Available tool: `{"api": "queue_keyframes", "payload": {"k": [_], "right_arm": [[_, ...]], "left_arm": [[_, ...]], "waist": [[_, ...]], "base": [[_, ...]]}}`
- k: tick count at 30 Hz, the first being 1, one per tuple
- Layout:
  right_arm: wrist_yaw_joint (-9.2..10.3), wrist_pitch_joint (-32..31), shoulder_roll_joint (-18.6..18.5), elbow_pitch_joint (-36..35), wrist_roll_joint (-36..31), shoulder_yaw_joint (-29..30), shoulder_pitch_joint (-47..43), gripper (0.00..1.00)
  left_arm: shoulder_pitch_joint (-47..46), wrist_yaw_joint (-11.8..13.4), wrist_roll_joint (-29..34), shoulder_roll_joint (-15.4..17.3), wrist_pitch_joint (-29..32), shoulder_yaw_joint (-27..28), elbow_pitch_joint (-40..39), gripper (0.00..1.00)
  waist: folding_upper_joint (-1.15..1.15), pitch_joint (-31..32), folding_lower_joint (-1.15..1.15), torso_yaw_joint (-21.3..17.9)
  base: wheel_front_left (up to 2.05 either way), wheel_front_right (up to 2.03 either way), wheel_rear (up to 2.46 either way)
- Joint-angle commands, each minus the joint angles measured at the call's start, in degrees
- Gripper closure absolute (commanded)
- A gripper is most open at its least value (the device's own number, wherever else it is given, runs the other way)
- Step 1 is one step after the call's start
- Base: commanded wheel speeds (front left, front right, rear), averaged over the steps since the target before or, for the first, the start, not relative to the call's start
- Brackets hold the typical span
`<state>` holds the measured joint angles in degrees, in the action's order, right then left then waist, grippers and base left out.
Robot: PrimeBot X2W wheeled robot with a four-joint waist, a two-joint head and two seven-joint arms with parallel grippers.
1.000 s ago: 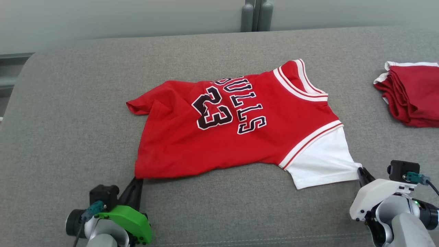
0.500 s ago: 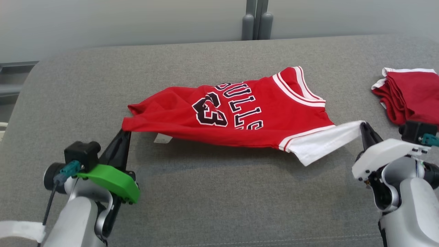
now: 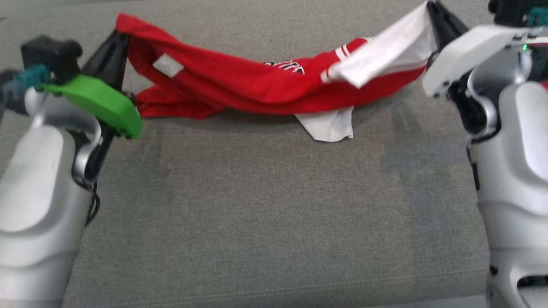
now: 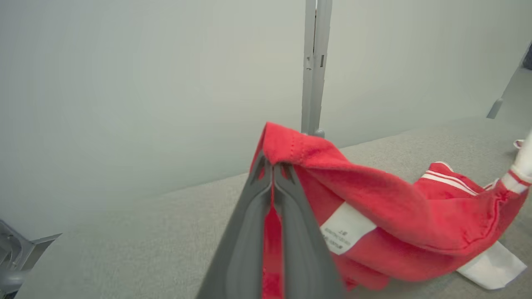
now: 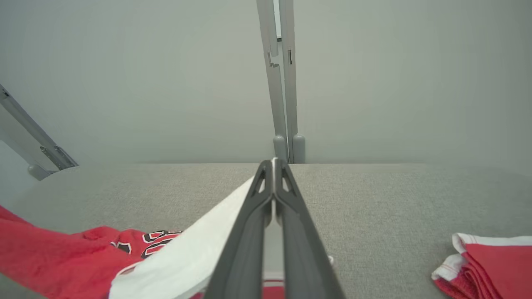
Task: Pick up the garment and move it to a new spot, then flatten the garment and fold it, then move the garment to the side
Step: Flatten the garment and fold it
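We lifted the shirt [image 3: 239, 92] up from the couch [image 3: 257, 205]; left claw [image 3: 122, 38] and right claw [image 3: 430, 8] pinch its ends, ready to carry.

Jaws clamped shut, left arm [image 3: 38, 192] and right arm [image 3: 522, 149] held wide apart.

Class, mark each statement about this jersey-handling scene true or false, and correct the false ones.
1. The left gripper is shut on a red edge of the jersey. True.
2. The right gripper pinches the red collar. False: it pinches the white sleeve.
3. The jersey lies flat on the grey surface. False: it hangs between the grippers, sagging in the middle.
4. A white label shows near the left gripper. True.
5. A folded red garment lies apart on the surface. True.
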<state>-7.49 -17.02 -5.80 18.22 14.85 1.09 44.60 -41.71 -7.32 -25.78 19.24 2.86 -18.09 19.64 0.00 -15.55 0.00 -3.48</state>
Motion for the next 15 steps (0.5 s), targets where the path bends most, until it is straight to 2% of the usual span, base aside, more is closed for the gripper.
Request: {"api": "queue_keyframes", "payload": {"k": [1, 7, 12, 15], "right_arm": [[0.01, 0.50, -0.76, 0.98, -0.43, -0.68, 3.81, 1.00], [0.01, 3.44, -2.95, 7.63, -3.43, -4.00, 21.40, 1.00], [0.01, 8.97, -1.30, 13.82, -6.58, -0.76, 34.53, 1.00], [0.02, 12.86, -0.80, 16.36, -10.16, 2.13, 41.15, 1.00]], "left_arm": [[-4.16, -0.20, -1.49, 1.00, 0.42, -0.75, 0.04, 1.00], [-19.55, -0.18, -6.14, 4.53, 1.35, -4.61, -0.23, 1.00], [-31.70, -0.19, -9.38, 5.44, 0.58, -5.74, 1.04, 1.00], [-38.51, -0.18, -9.95, 5.24, -1.33, -4.54, 2.82, 1.00]], "waist": [[0.00, -8.29, 0.00, -2.50], [0.00, -16.34, 0.00, -4.43], [0.00, -20.02, 0.00, -4.49], [0.00, -21.69, 0.00, -4.37]], "base": [[0.00, 0.00, 0.00], [0.00, 0.00, 0.00], [0.00, 0.00, 0.00], [0.00, 0.00, 0.00]]}}
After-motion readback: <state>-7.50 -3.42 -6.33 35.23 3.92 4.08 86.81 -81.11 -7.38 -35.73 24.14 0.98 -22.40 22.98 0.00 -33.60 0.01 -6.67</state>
